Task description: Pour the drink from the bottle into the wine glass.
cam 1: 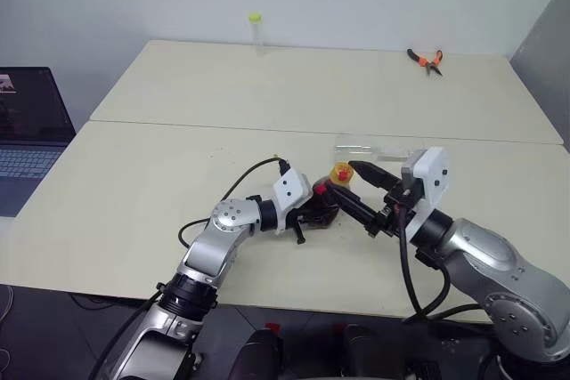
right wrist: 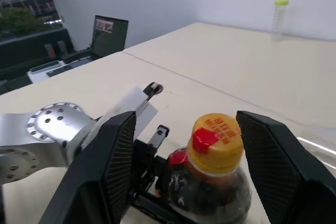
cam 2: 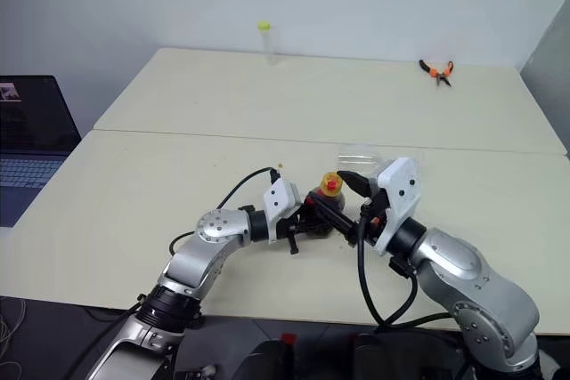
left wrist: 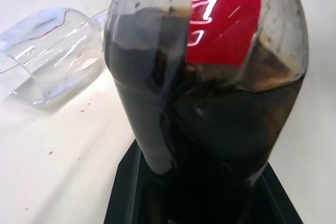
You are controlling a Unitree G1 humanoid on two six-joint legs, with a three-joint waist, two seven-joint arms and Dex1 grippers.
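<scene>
Nearest of all, the left hand (cam 1: pixel 313 208) is clamped tight around the belly of the bottle (cam 2: pixel 326 209), holding it upright just at the front of the desk (cam 1: pixel 160 175). Dark drink (left wrist: pixel 210 129) fills most of the bottle, up to about the red label. Its yellow-orange cap (right wrist: pixel 216 135) is still on. From the other side the right hand (right wrist: pixel 184 166) has its two black fingers spread wide, one on either side of the cap, not touching it as far as I can see.

Just behind the bottle, the wine glass (left wrist: pixel 47 56) lies on its side on the desk, bowl mouth toward the left. Far back stand a slim tube (cam 1: pixel 256 31) with a yellow-green cap and a pair of orange-handled pliers (cam 1: pixel 426 60); a laptop (cam 1: pixel 27 122) sits off to the left.

My worry is the glass: nothing can be poured into it while it lies flat, and a stray elbow could roll it away. Twisting the cap could also spin the bottle if the grip slips.
</scene>
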